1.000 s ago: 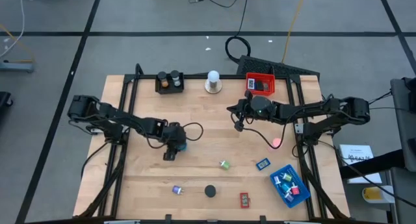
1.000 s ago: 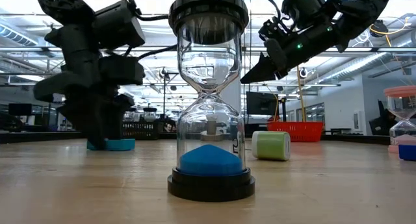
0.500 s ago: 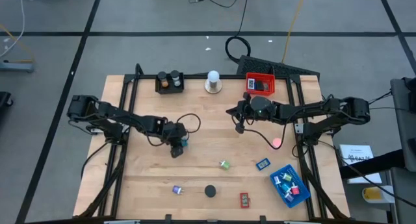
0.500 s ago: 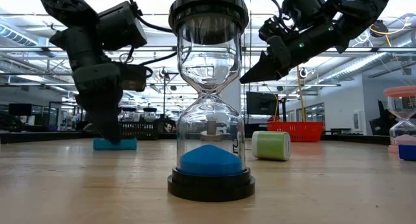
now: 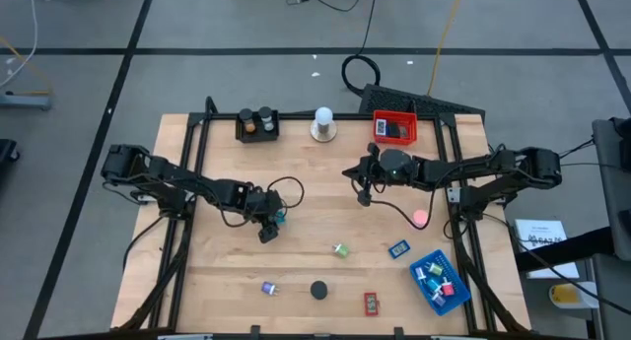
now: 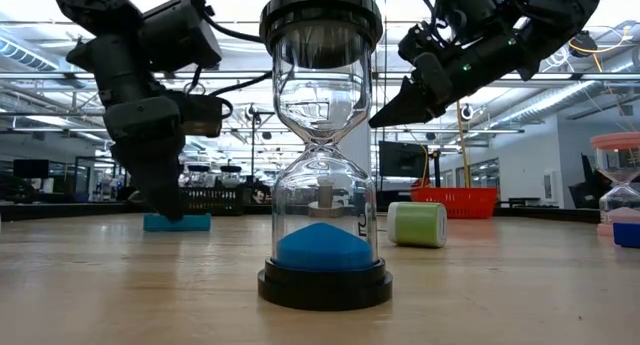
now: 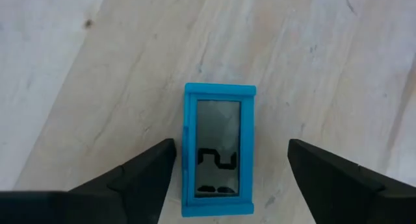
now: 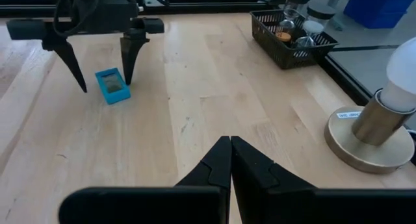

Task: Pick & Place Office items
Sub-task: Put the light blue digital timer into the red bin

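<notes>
Blue timer (image 7: 219, 149) lies flat on the table (image 5: 315, 232), long axis parallel to the fingers. Left gripper (image 7: 227, 178) straddles it, spread wide, untouched. Right gripper (image 8: 230, 160) pinched closed, empty.

Blue flat rectangle (image 7: 219, 150) with grey display window lay flat on the wood, directly between the spread fingers of the left gripper (image 7: 227, 178), touching neither. Green cylinder (image 5: 341, 249), second blue rectangle (image 5: 398, 248), black disc (image 5: 318, 291), red rectangle (image 5: 371, 303) and pink piece (image 5: 420, 219) lay well apart from it.
</notes>
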`<state>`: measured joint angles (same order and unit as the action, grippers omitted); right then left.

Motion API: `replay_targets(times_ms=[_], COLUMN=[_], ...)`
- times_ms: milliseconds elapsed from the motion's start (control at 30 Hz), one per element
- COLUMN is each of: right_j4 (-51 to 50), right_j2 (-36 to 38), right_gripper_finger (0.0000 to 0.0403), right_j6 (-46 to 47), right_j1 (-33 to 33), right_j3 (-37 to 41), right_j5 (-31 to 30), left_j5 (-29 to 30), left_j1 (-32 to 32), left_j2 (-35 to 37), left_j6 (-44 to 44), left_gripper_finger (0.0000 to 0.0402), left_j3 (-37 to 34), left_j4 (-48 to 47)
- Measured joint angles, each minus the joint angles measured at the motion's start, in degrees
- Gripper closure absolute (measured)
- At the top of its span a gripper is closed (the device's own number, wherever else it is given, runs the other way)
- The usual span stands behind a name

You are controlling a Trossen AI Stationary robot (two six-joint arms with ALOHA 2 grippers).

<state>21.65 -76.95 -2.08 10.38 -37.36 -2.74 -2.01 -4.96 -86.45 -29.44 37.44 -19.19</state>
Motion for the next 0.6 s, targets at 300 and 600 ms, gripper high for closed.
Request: replay_targets(times_ms=[300, 600], right_j4=[0.83, 0.83], right_j2=[0.00, 0.00], right_gripper_finger=[0.0399, 0.0399], right_j6=[0.27, 0.30], right_j1=[0.01, 0.01], right_j3=[0.00, 0.00], right_j5=[-0.11, -0.13], left_j5=[3.55, 4.40], left_j1=[-1.65, -2.32], left_j2=[-0.07, -0.10], left_j6=[-1.15, -0.47], left_gripper_finger=[0.0110, 0.0131], left_j3=[-0.10, -0.12], left_j4=[0.14, -0.03])
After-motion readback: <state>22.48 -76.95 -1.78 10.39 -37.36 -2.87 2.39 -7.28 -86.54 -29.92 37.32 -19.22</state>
